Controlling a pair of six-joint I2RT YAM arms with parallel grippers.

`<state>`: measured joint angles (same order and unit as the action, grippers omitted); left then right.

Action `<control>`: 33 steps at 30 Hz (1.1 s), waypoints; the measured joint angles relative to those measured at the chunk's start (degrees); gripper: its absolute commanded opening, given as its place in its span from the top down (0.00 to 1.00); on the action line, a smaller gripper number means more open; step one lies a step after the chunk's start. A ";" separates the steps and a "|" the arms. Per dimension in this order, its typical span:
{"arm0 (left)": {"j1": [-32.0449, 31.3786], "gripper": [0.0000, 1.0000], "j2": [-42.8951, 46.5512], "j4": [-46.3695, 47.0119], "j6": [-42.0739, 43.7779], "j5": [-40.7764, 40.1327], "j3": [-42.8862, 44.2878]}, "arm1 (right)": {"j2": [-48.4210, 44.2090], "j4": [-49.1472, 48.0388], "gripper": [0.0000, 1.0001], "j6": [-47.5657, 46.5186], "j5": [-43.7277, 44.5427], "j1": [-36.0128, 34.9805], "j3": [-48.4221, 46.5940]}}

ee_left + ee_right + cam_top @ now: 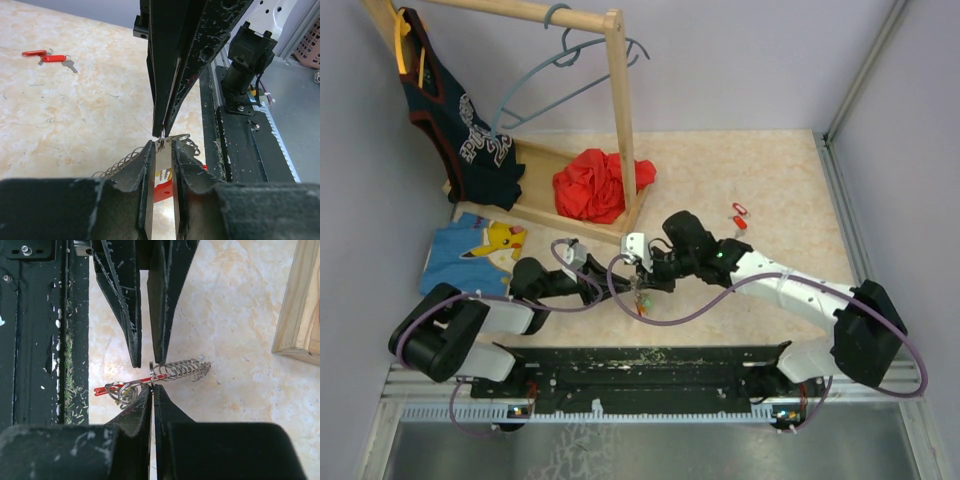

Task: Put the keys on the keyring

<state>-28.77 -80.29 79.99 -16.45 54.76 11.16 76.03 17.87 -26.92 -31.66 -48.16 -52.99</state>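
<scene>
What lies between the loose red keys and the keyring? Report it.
Nothing on the table: bare surface runs from the red keys to the keyring in the right claw; only the right arm hangs above.

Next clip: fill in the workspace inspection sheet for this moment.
Surface: beige marbled tabletop, lightly speckled.
Job's things: thin grey metal wire keyring pinched at one end; two red-tagged keys lying apart from it; another red key close beside it.
Clutter: wooden clothes rack, grey-blue hanger, dark jersey, red cloth, blue cartoon shirt.
Grippers: right gripper shut on the keyring; left gripper slightly open, facing it.
Cables: purple cables looping over both arms.
Surroundings: grey walls; black rail at the near edge.
</scene>
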 measured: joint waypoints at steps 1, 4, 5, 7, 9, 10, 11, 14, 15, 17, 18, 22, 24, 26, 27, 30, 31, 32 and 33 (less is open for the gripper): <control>0.00 0.74 0.00 -0.57 0.20 0.15 0.20 | 0.26 0.98 1.00 -0.28 0.61 -0.39 -0.66; 0.00 0.74 0.00 -2.01 0.70 0.59 0.59 | 1.05 3.34 1.00 -1.07 2.29 -1.49 -2.62; 0.00 0.74 0.00 -2.47 0.92 0.76 0.68 | 1.33 3.87 1.00 -1.22 2.71 -1.75 -3.04; 0.00 0.74 0.00 -3.28 1.20 1.01 0.90 | 1.86 4.98 1.00 -1.51 3.52 -2.23 -4.00; 0.00 0.74 0.04 -3.85 1.53 1.11 1.03 | 2.58 6.62 1.00 -1.77 4.48 -2.80 -5.33; 0.00 0.74 0.09 -4.17 1.70 1.20 1.09 | 2.97 7.26 1.00 -1.92 4.85 -3.04 -6.08; 0.00 0.75 0.17 -4.52 1.88 1.27 1.16 | 3.39 8.11 1.00 -2.08 5.42 -3.32 -6.88; -0.02 0.78 0.76 -6.12 2.64 1.33 1.36 | 3.98 9.75 1.00 -2.32 6.47 -3.85 -8.11; -0.02 0.79 0.94 -6.56 2.86 1.33 1.42 | 4.13 10.16 1.00 -2.47 6.75 -4.04 -8.46; -0.02 0.80 1.16 -7.26 3.30 1.33 1.57 | 4.39 10.95 1.00 -2.56 7.23 -4.31 -9.05; 0.00 0.80 1.33 -7.56 3.50 1.33 1.60 | 4.44 11.10 1.00 -2.62 7.41 -4.37 -9.14; -0.02 0.81 2.16 -9.09 4.07 1.31 1.60 | 5.29 12.81 1.00 -2.82 8.11 -4.66 -10.54; 0.00 0.83 2.73 -9.79 4.44 1.27 1.60 | 5.86 13.53 1.00 -2.97 8.31 -4.74 -11.26; 0.00 0.83 3.30 -10.36 4.83 1.27 1.60 | 6.27 13.90 1.00 -3.04 8.61 -4.96 -11.72; 0.00 0.83 3.52 -10.64 4.92 1.27 1.62 | 6.34 14.10 1.00 -3.06 8.68 -5.03 -11.74; -0.02 0.84 3.78 -11.26 5.01 1.27 1.90 | 6.40 14.95 1.00 -3.10 8.92 -5.25 -12.02; -0.09 0.84 3.80 -11.45 5.01 1.29 1.95 | 6.49 15.08 1.00 -3.10 9.01 -5.31 -12.09; -0.09 0.85 3.80 -11.54 5.01 1.31 1.97 | 6.60 15.34 1.00 -3.10 9.05 -5.35 -12.28; -0.11 0.85 3.80 -11.65 5.01 1.31 1.99 | 6.73 15.52 1.00 -3.10 9.14 -5.35 -12.50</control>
<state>-28.88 -76.49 68.34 -11.44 56.07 13.15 82.76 33.39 -30.02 -22.52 -53.52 -65.49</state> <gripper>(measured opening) 0.159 0.008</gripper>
